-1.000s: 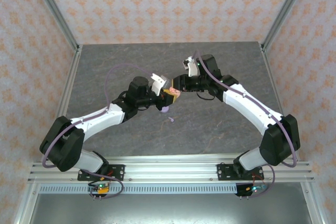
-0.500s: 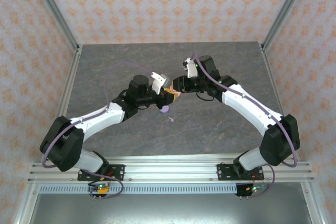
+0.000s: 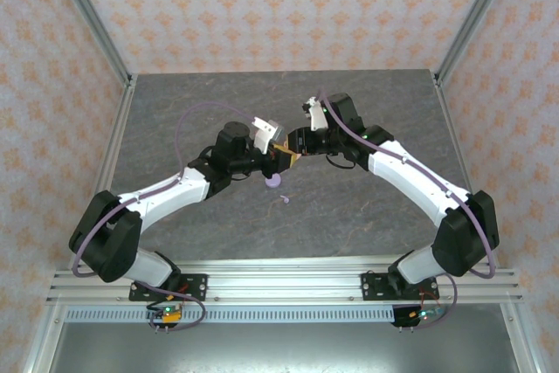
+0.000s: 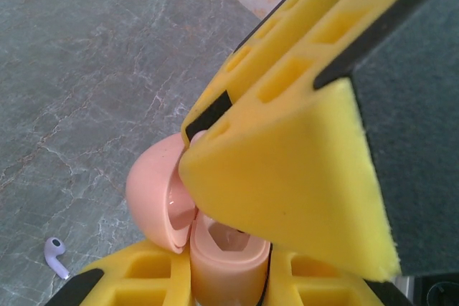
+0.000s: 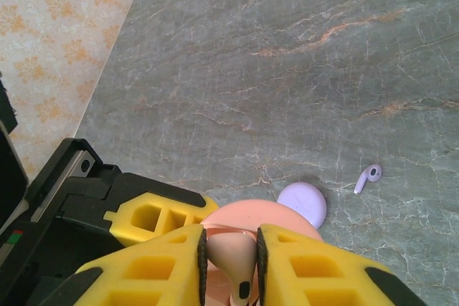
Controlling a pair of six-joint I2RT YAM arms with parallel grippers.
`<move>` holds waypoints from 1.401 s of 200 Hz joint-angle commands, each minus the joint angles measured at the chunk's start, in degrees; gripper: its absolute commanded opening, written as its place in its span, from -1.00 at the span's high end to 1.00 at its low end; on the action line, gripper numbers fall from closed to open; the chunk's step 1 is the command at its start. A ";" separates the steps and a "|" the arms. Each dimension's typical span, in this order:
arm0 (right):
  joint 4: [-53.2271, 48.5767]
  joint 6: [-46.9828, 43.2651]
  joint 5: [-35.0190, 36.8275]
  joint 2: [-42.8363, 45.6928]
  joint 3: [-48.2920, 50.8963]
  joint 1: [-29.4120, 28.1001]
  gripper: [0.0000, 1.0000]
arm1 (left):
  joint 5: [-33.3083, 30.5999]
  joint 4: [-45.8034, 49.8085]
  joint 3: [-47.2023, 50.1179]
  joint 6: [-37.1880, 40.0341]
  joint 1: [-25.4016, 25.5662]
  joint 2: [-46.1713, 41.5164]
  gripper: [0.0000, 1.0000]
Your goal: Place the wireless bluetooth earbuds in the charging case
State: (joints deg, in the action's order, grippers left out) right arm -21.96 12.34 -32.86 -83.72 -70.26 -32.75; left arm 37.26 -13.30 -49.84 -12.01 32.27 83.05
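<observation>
Right jaws: we see them closed to a narrow gap on a pink earbud (image 5: 237, 276), pinched across its sides, with the dark-tipped stem end showing between them.
Left jaws: closed on the base of the pink case (image 4: 228, 266), gripping its two sides; its lid (image 4: 152, 190) is swung open to one side.
Meeting point: the right jaws sit directly over the open mouth of the pink case, raised above the middle of the tabletop (image 5: 287, 69). We cannot tell whether the earbud already touches its well.
On the tabletop: a lavender case (image 5: 302, 202) lies just beyond the pink one, and a lavender earbud (image 5: 369, 177) lies loose near it, not touching.
Step in hand: we judge this to be the seating of the pink earbud. The lavender one is not yet in a case.
How the earbud handles: we take it to be very light, hard and glossy, so it may slip or twist under a firm pinch. The best hold is across the upper body, leaving the stem free to enter the well.
How the case handles: light and rigid, with a loose hinge. We would hold the base by its sides and keep off the lid.
Risk: a tilted stem could catch the rim and flick the earbud away on release.
</observation>
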 commanded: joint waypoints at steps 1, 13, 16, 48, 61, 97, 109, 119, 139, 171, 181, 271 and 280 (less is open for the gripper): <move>-1.95 -1.10 1.15 0.31 -1.37 -0.48 0.46 | 0.08 -2.14 -2.62 -0.81 0.47 0.01 0.60; -2.13 -1.23 1.22 0.37 -1.47 -0.59 0.45 | 0.19 -2.16 -2.75 -0.99 0.42 0.19 0.60; -2.19 -1.24 1.22 0.38 -1.50 -0.54 0.45 | 0.19 -2.16 -2.86 -1.00 0.42 0.19 0.60; -2.48 -1.35 1.37 0.49 -1.84 -0.60 0.33 | 0.19 -2.16 -3.11 -0.95 0.47 0.49 0.60; -2.57 -1.42 1.35 0.69 -2.01 -0.56 0.31 | 0.01 -1.99 -3.09 -0.77 0.47 0.63 0.60; -2.79 -1.19 2.40 1.40 -2.27 -0.57 0.28 | -0.12 -1.60 -3.09 -0.09 0.50 0.64 0.60; -2.68 -1.09 2.93 2.05 -2.23 -0.62 0.22 | -0.58 -1.16 -3.02 0.54 0.43 0.54 0.60; -2.74 -1.11 3.23 2.56 -2.24 -0.57 0.21 | -0.77 -0.85 -2.85 1.20 0.42 0.45 0.60; -2.82 -1.13 3.71 3.29 -2.25 -0.60 0.21 | -1.04 -0.44 -2.80 1.98 0.45 0.38 0.60; -3.45 -1.23 3.45 3.54 -2.67 -0.58 0.20 | -0.95 -0.37 -2.32 4.28 0.52 -0.05 0.60; -3.61 -1.32 2.84 3.60 -2.75 -0.57 0.20 | -0.96 -0.16 -2.21 5.33 0.45 -0.23 0.60; -6.78 -2.23 4.38 3.14 -3.55 -0.58 0.27 | -1.77 1.35 -2.26 10.85 0.52 -1.38 0.61; -6.92 -2.23 4.11 3.08 -3.61 -0.57 0.27 | -1.79 1.51 -2.21 11.00 0.53 -1.39 0.61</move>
State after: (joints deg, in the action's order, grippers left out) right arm -27.27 11.25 -29.91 -81.56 -71.29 -32.86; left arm 36.58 -12.88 -50.65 -3.27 32.27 83.74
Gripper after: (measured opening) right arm 0.364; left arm 0.205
